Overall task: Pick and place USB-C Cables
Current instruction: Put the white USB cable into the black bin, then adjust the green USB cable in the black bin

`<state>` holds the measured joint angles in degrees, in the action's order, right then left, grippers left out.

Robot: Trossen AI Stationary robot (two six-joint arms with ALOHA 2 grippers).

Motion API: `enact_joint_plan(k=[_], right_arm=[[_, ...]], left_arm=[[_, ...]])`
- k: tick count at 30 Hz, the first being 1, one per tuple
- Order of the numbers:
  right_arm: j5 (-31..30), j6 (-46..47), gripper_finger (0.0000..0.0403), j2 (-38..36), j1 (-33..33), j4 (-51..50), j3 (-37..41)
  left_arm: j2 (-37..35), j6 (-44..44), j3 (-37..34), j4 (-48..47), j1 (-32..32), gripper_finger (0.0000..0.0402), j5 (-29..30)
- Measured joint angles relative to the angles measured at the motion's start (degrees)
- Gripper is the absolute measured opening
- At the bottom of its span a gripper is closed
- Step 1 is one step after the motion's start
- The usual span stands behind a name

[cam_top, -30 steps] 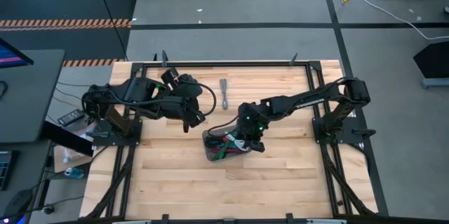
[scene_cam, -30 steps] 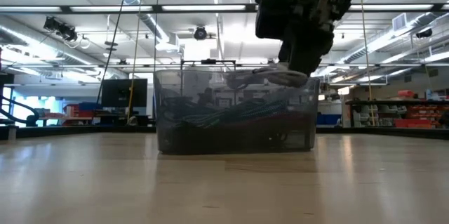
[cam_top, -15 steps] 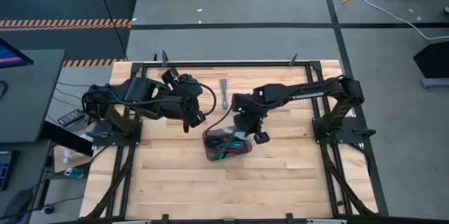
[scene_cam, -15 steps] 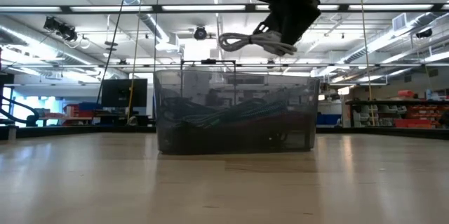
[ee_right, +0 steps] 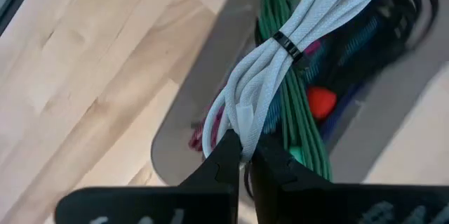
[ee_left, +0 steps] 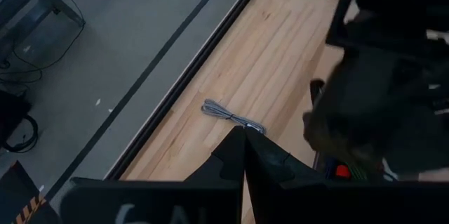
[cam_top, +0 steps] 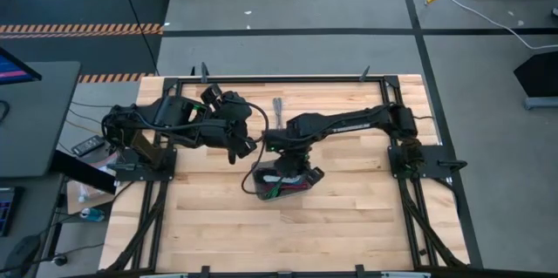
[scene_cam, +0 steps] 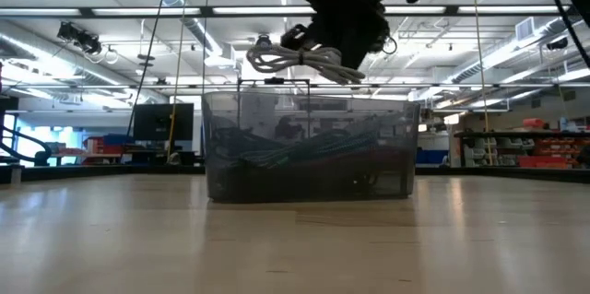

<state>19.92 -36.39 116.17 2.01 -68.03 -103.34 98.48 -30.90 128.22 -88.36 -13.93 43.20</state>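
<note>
Right gripper (ee_right: 244,155): fingers clamped on one end of a silver bundled cable (ee_right: 295,41), held in the air above the grey tray (scene_cam: 309,147). Tray: holds green, magenta, teal and black cables (ee_right: 284,112). Left gripper (ee_left: 245,155): fingers together, empty, beside the tray; one grey cable (cam_top: 278,114) lies on the table (cam_top: 366,217) near the far edge.
</note>
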Motion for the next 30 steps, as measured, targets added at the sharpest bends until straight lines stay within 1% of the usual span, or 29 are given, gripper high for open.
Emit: enact_joint_plan(k=[3,11,14,17,19,22,24,27,30], right_arm=[[0.51,-1.52,0.0017,2.53,0.97,-0.94,-2.38],[0.52,-3.08,0.0017,7.08,2.37,-2.04,-2.53],[-1.92,-3.49,0.0017,7.7,2.81,-1.89,-2.53],[-2.94,-2.29,0.0018,7.62,2.77,-1.61,-2.53],[-4.0,-0.76,0.0038,7.49,2.76,-1.56,-2.53],[-4.72,0.05,0.0083,7.24,2.76,-1.24,-2.55],[-4.61,0.14,0.0105,7.24,2.74,-1.31,-2.55],[-3.36,0.16,0.0119,7.24,2.93,-1.29,-2.55],[-4.63,0.16,0.0121,7.24,3.29,-1.38,-2.53]], left_arm=[[0.0,-0.02,0.0,0.0,0.0,0.0013,0.0],[0.0,-0.02,0.0,0.04,0.0,0.0013,0.0],[0.0,-0.02,0.0,0.07,0.0,0.0013,0.0],[0.0,-0.02,0.0,0.12,0.0,0.0013,0.02],[0.0,-0.02,0.0,0.13,0.0,0.0013,0.0],[0.0,-0.01,0.0,0.2,-0.02,0.0013,0.02],[0.0,0.01,0.0,0.2,0.0,0.0013,0.02],[0.0,0.03,0.0,0.2,0.0,0.0013,0.0],[0.0,0.03,0.0,0.2,-0.01,0.0013,0.02]])
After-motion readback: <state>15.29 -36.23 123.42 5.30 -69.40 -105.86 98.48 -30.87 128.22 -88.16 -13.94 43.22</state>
